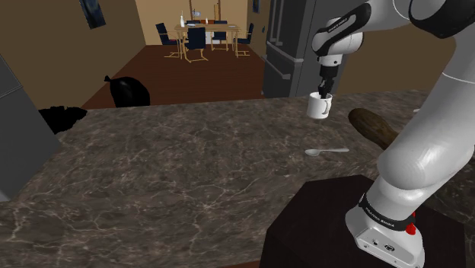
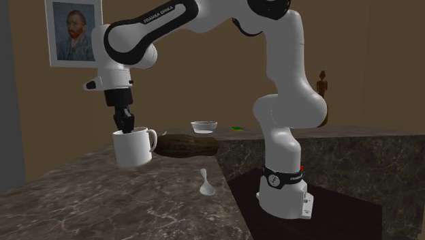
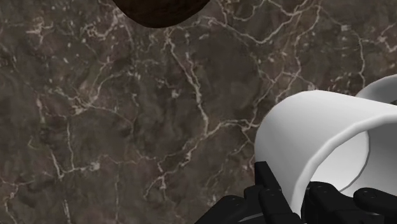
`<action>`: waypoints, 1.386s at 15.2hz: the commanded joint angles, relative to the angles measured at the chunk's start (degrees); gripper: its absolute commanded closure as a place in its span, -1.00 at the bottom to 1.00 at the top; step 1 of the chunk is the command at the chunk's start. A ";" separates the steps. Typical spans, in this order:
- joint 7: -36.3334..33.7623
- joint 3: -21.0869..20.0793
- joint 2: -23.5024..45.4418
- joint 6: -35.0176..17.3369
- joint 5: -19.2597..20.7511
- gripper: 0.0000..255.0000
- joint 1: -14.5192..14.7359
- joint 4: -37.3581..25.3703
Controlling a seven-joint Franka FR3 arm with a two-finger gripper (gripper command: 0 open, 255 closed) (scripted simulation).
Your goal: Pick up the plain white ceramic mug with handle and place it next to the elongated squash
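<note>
A plain white mug (image 1: 320,106) with a handle hangs from my black gripper (image 1: 326,90), which is shut on its rim, one finger inside and one outside. In the second exterior view the mug (image 2: 133,147) is low over the marble counter, handle toward the elongated dark brown squash (image 2: 187,144). Whether its base touches the counter I cannot tell. The gripper (image 2: 126,126) comes down from above. In the wrist view the mug's wall (image 3: 318,127) sits clasped in the gripper (image 3: 299,194), with one end of the squash (image 3: 162,11) beyond. The squash (image 1: 373,128) lies just beside the mug.
A white spoon (image 1: 327,151) lies on the dark marble counter (image 1: 175,175) in front of the squash. A small bowl (image 2: 203,126) stands behind the squash. The dark stand (image 1: 335,221) holds the arm's base. A grey fridge (image 1: 293,46) rises behind the counter.
</note>
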State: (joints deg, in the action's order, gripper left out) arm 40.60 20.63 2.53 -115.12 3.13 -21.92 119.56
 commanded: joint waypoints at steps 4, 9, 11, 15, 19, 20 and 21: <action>0.20 -0.01 1.71 -3.85 -0.57 1.00 -0.08 2.20; 0.35 -0.02 2.49 -5.26 -0.85 1.00 -0.14 2.87; 0.35 -0.02 2.49 -5.26 -0.85 1.00 -0.14 2.87; 0.35 -0.02 2.50 -5.27 -0.85 -1.00 -0.14 2.87; 0.35 -0.02 2.49 -5.27 -0.85 -1.00 -0.14 2.87; 0.16 -0.05 1.76 -3.37 -0.61 -1.00 -0.04 1.67; 0.00 -0.08 1.10 -1.47 -0.41 -1.00 0.05 0.40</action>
State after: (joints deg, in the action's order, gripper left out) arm 40.43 20.44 3.97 -118.10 2.61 -21.78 121.11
